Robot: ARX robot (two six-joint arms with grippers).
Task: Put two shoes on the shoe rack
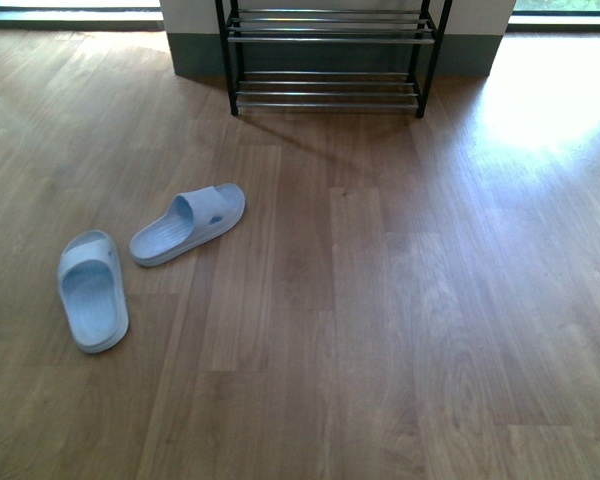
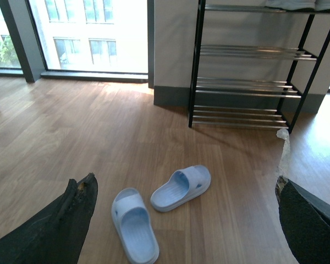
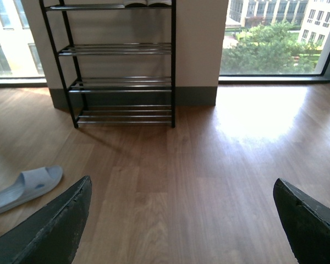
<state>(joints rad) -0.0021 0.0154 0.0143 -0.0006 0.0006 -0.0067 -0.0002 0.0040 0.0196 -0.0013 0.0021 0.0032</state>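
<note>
Two pale blue slide shoes lie on the wood floor at the left. One shoe [image 1: 92, 290] [image 2: 134, 224] is nearer and points away. The other shoe [image 1: 190, 222] [image 2: 181, 187] lies angled toward the right beside it; it also shows in the right wrist view [image 3: 25, 188]. The black shoe rack [image 1: 330, 55] [image 2: 247, 82] [image 3: 118, 66] with chrome bars stands against the far wall. My left gripper [image 2: 185, 184] points forward, open, short of the two shoes, holding nothing. Over bare floor right of them, my right gripper [image 3: 182, 184] is open and empty. Neither arm shows in the front view.
The rack's lower tiers are bare; something pale [image 2: 294, 4] [image 3: 148, 3] sits on its top tier, cut off by the frame. Large windows [image 2: 88, 33] [image 3: 275, 36] flank the wall. Bright sunlight falls on the floor [image 1: 540, 100] at the right.
</note>
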